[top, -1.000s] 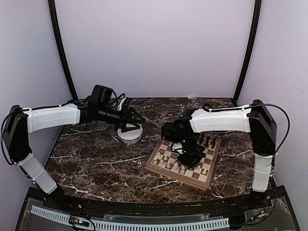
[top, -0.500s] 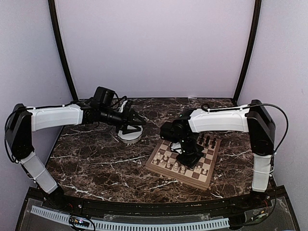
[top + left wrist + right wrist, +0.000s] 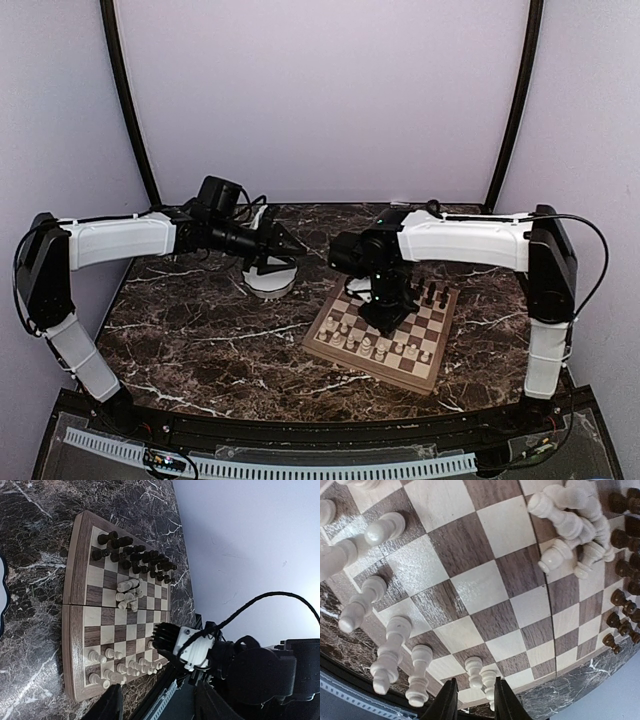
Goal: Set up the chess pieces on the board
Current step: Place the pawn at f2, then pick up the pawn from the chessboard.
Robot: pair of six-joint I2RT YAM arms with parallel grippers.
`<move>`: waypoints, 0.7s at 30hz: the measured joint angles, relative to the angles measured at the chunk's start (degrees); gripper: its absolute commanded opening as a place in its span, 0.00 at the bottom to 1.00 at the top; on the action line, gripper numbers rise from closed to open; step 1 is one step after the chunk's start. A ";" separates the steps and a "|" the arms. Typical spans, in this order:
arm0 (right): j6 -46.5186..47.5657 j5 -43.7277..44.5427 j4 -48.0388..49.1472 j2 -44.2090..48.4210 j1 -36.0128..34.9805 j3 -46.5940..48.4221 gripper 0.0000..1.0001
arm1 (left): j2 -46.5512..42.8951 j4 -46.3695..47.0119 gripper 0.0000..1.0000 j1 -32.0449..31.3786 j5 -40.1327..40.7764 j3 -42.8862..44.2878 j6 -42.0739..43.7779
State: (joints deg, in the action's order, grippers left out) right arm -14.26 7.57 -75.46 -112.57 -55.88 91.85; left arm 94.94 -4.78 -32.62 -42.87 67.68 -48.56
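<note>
Top external: dark, white-veined marble counter [image 3: 200, 350]; board [image 3: 432, 322] skewed toward the near right corner, pale pieces [image 3: 365, 345] along its near side, dark pieces [image 3: 432, 294] along its far. Right gripper [image 3: 385, 322] low over mid-board, partly open. Farther left, left gripper [image 3: 290, 247] half open, empty, near white bowl [image 3: 270, 285]. Lilac walls [image 3: 320, 100], black posts [image 3: 128, 110] behind.

Bare squares could be seen across the middle of the board [image 3: 470, 585], hemmed by upright cream pieces [image 3: 387, 652] along one edge and, opposite, by a heap of toppled cream pieces [image 3: 570, 525] beside the dark pieces [image 3: 622, 600].
</note>
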 measured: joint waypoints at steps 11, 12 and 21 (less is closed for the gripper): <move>-0.68 1.11 13.18 16.55 10.64 -9.03 0.23 | 0.11 -3.96 0.49 -0.02 0.57 4.28 3.85; -0.50 1.07 14.40 16.59 10.71 -9.64 0.23 | 0.11 -4.66 0.49 -0.11 0.72 4.76 4.50; 1.38 1.53 23.69 10.27 10.60 -13.00 0.23 | 0.09 -9.27 0.49 -0.46 2.10 7.50 7.82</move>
State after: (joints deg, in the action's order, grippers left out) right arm -12.88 9.10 -51.77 -102.30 -45.28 78.85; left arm 95.02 -14.04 -33.08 -40.77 75.18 -40.73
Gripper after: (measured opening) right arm 0.232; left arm 0.492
